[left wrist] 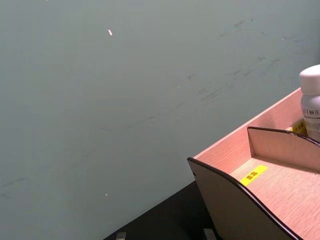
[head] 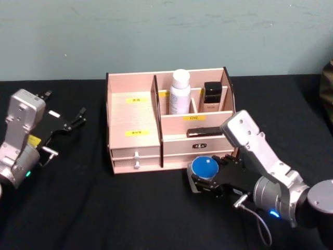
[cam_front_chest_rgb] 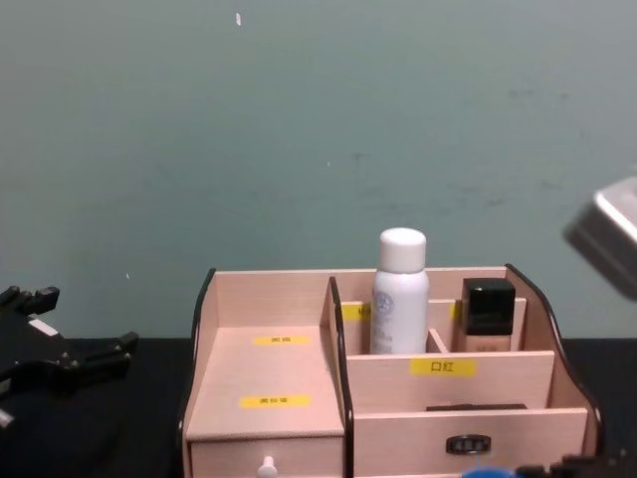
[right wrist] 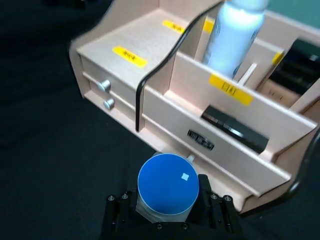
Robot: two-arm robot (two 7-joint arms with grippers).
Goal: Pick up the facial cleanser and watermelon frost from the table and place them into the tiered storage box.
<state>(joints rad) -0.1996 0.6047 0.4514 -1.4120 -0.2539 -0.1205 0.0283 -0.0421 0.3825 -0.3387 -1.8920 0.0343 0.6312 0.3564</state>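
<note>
Right gripper: You can see the right gripper (head: 207, 181) low over the black table (head: 104, 208), just in front of the box's right end.
Right fingers: They are closed around a round tub with a blue top (head: 204, 166). One finger is on each side of it.
Blue-topped tub: It sits upright in the grip, blue top facing up. It is just in front of the lowest step of the box, and not inside it. You cannot tell if it touches the table.
Tiered storage box: The tiered storage box (head: 140, 117) stands at the back of the table, near the green wall (cam_front_chest_rgb: 299, 129). Its little drawers, with small knobs (head: 137, 155), face you.
White bottle: A white bottle (head: 180, 94) stands upright in a back pocket of the box, right of the tall middle wall.
Other things in the box: A dark bottle (head: 212, 96) stands in the next pocket to the right. A flat dark thing (head: 205, 133) lies on the step below.
Left gripper: The left gripper (head: 66, 123) is well off to the left of the box, above the table.
Left fingers: They are spread wide and hold nothing.
</note>
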